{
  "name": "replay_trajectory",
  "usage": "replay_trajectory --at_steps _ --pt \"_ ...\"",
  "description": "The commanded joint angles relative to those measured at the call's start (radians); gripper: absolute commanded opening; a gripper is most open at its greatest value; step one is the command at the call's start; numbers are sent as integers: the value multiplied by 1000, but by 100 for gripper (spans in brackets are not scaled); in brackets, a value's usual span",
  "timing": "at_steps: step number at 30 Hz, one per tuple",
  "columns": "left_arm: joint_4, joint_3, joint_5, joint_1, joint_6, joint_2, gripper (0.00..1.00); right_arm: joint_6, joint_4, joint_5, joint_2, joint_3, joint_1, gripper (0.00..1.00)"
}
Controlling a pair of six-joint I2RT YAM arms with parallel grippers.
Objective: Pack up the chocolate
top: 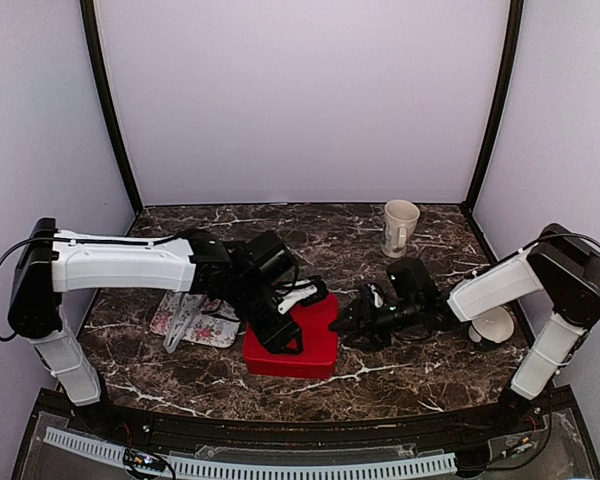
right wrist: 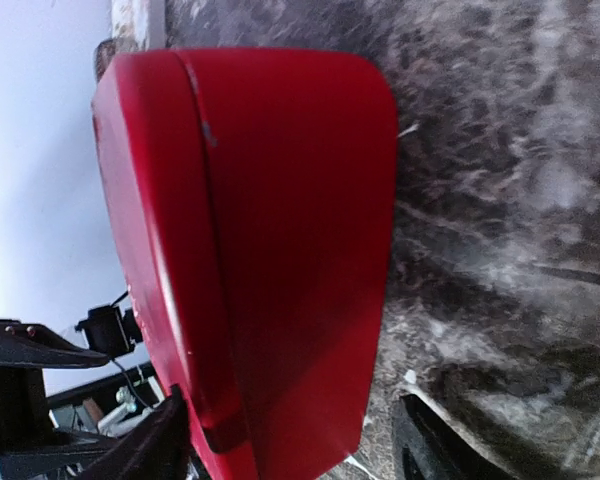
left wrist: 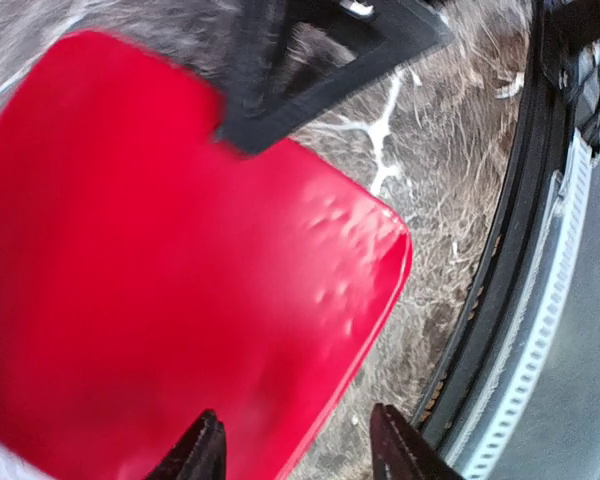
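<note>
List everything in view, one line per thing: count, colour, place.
box: one, red, middle of the table
mug: one, cream, upright, far right of the table
floral cloth: one, white with pink, left of the box, partly under the left arm
white object: one, beside the right arm; kind unclear
table: one, dark marble, white veins
chocolate: none visible
left pincer: one, black, open, over a box corner
right pincer: one, black, open, astride the box's end
</note>
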Motion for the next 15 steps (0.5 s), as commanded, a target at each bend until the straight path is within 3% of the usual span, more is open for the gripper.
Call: replay_trajectory --at_steps 1,4,8,15 --pt "-25 -185 16 20 -102 -225 54 -165 -300 95 -112 125 -53 79" --pt "-41 -315 41 18 -156 -327 52 -280 -422 125 -103 253 -110 84" --pt "-21 -441 50 11 -227 -426 49 -445 -549 108 70 519 -131 84" --pt "166 -527 67 23 -380 -350 45 -505 -526 -27 326 755 -124 75"
